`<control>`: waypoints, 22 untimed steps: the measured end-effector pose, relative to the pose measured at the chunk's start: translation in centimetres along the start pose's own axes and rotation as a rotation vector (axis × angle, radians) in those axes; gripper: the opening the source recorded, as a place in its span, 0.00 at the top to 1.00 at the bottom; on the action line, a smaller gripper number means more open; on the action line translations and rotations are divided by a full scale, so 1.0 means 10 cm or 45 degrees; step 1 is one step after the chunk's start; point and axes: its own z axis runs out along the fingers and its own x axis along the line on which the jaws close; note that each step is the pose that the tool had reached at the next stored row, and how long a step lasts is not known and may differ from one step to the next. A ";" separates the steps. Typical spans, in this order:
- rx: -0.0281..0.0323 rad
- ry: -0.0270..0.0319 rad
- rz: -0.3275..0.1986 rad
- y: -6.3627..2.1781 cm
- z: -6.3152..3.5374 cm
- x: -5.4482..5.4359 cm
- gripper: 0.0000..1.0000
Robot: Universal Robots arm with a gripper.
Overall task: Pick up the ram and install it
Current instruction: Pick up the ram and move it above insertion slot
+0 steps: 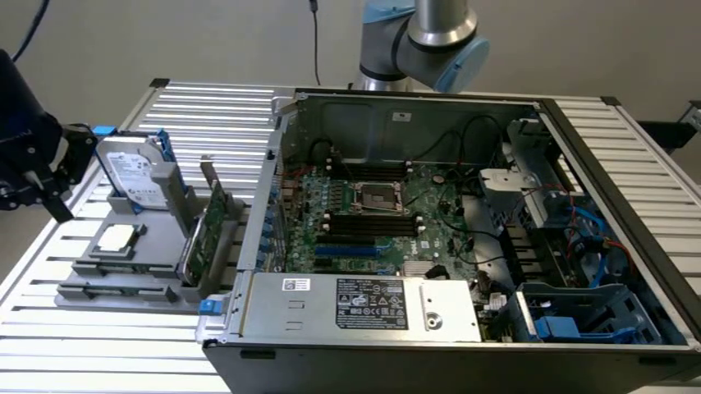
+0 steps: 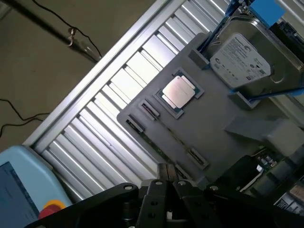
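Roughly: open computer case (image 1: 438,115) on the slatted counter (image 1: 208,107), gray tray (image 1: 153,246) just beside it toward the exterior view's left. On the tray: hard drive (image 1: 137,172), upright green card (image 1: 208,238), CPU (image 1: 115,240). The exterior view gives the motherboard (image 1: 383,222) inside the case. The wrist view gives the ram (image 2: 153,142), a thin green edge lying in a tray slot near the CPU. Fingers (image 2: 168,171) closed, empty, over the ram's one end; no contact.

Even, bright indoor light, soft shadows — glare on table slats (image 2: 127,78), case interior (image 1: 438,123) dimmer
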 end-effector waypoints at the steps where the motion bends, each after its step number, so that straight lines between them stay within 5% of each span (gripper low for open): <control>1: 0.0007 0.0011 -0.022 0.000 0.005 0.00 0.89; 22: 0.0153 0.0255 -0.508 -0.007 0.140 0.00 0.89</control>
